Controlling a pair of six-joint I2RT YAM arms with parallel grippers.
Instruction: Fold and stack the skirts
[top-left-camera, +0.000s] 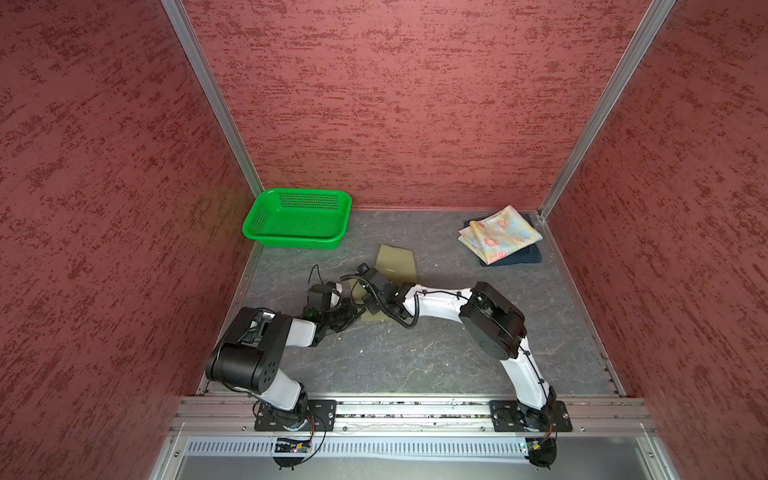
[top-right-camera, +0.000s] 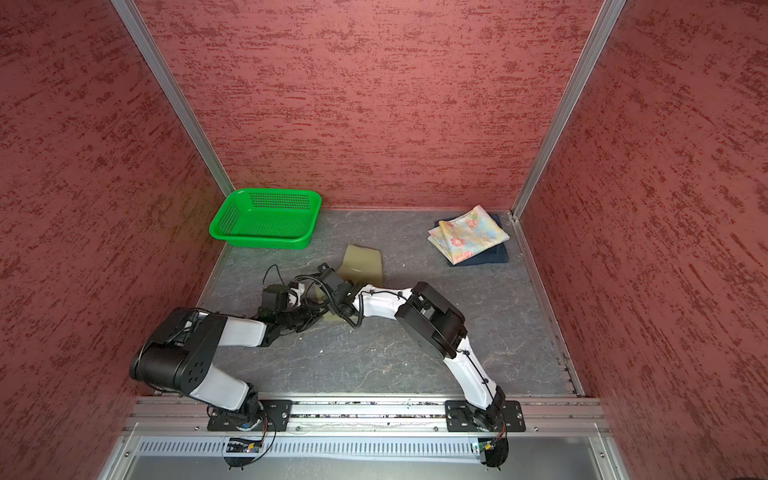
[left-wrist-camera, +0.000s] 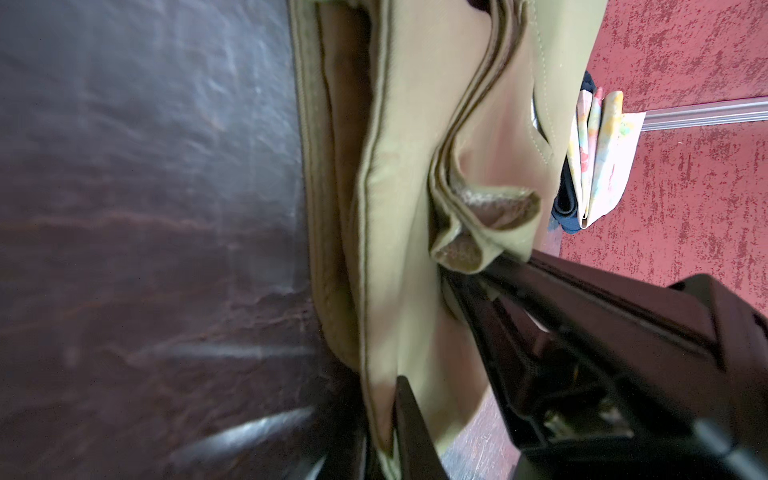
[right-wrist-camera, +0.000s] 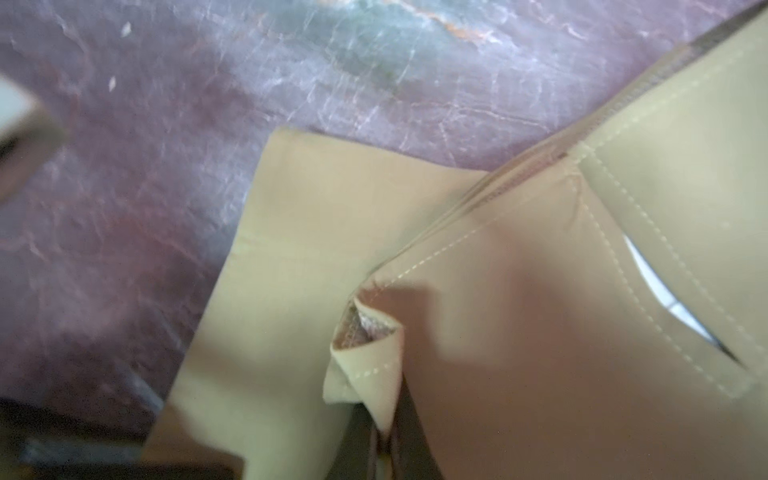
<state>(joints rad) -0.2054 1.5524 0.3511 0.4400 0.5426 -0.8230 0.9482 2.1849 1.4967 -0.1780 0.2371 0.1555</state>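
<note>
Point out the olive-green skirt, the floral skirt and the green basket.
olive-green skirt (top-left-camera: 397, 262): in a top view, on its far flat panel.
floral skirt (top-left-camera: 500, 233): in a top view, on its top folded layer.
green basket (top-left-camera: 291, 243): in a top view, on its near wall.

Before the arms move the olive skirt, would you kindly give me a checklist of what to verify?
1. Left gripper shut on olive skirt: ok.
2. Right gripper shut on its corner: ok.
3. Olive skirt's fold finished: cannot tell; the arms hide much of it.
4. Floral skirt lies folded on denim skirt: ok.
5. Table between olive skirt and that stack bare: ok.
</note>
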